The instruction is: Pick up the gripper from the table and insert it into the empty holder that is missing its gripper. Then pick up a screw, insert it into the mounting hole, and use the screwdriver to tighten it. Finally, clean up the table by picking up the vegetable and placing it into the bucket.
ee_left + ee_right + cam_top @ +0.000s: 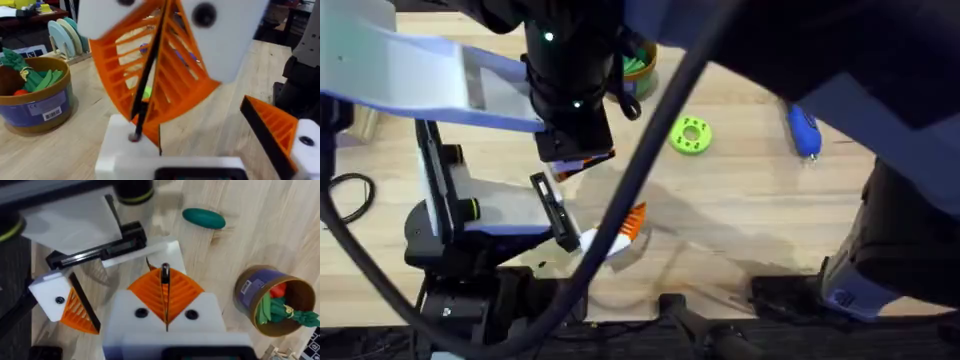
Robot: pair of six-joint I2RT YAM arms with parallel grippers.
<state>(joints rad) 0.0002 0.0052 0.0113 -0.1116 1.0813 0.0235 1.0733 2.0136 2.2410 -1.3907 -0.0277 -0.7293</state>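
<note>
My right gripper (pixel 165 277) is shut on a thin dark rod (pixel 150 70). The rod's tip rests on a small dark spot on the white holder (pixel 125 147), one side of my open left gripper (pixel 200 120). An orange strip (pixel 156 137) runs along that block's inner edge. The left gripper's other finger (pixel 277 132) carries an orange wedge. The blue screwdriver (pixel 803 130) lies on the table to the right, away from both grippers. A green leafy vegetable (pixel 35 77) sits inside the bucket (pixel 37 107), also seen in the right wrist view (pixel 250 292) and at the table's back (pixel 642 70).
A green round disc with holes (pixel 691 135) lies between the bucket and the screwdriver. A dark green oval thing (pixel 203 218) lies on the wood beyond the grippers. A dark cable (pixel 650 150) crosses the overhead view. The right arm (pixel 900 150) looms large and dark.
</note>
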